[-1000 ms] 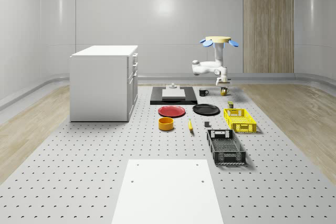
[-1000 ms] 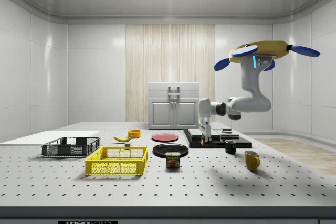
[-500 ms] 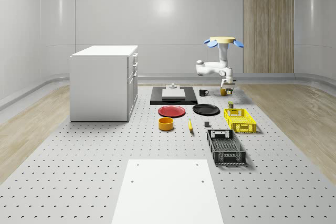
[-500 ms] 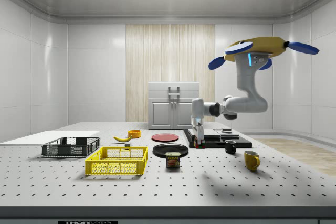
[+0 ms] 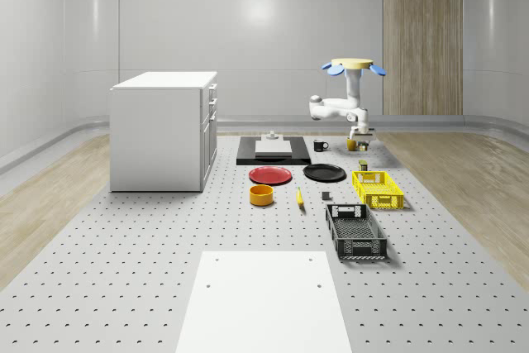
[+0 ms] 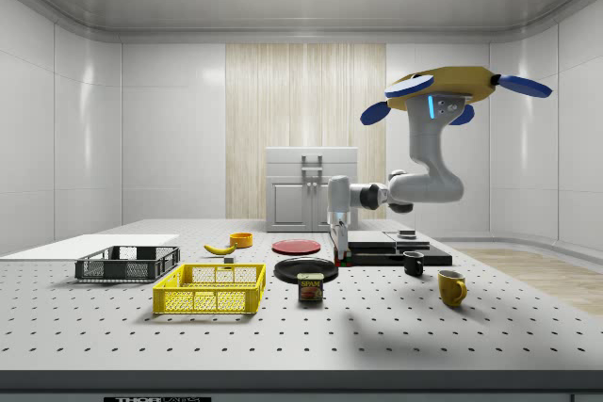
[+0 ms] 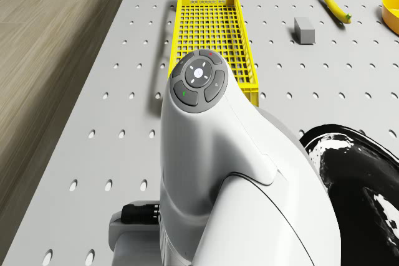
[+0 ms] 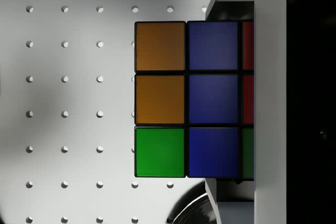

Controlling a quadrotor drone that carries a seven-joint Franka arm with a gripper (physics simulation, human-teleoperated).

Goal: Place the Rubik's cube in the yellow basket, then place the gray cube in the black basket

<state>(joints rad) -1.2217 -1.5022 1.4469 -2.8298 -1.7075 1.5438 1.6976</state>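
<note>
Claw (image 6: 339,255) clenched on the Rubik's cube (image 8: 186,99), held above the surface (image 6: 396,327) near the black plate (image 6: 306,268). Drone (image 6: 443,89) hovers above. First step in hand: carry to yellow basket (image 6: 209,289); next, position over it, then release.

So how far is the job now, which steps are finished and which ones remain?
Nothing is finished: the yellow mesh basket and the black mesh basket both look empty. In hand: the multicoloured Rubik's cube sits in the gripper while the drone hovers over the table, short of the yellow basket. Left: dropping it there, then moving the small gray cube, which lies untouched on the table.
</note>
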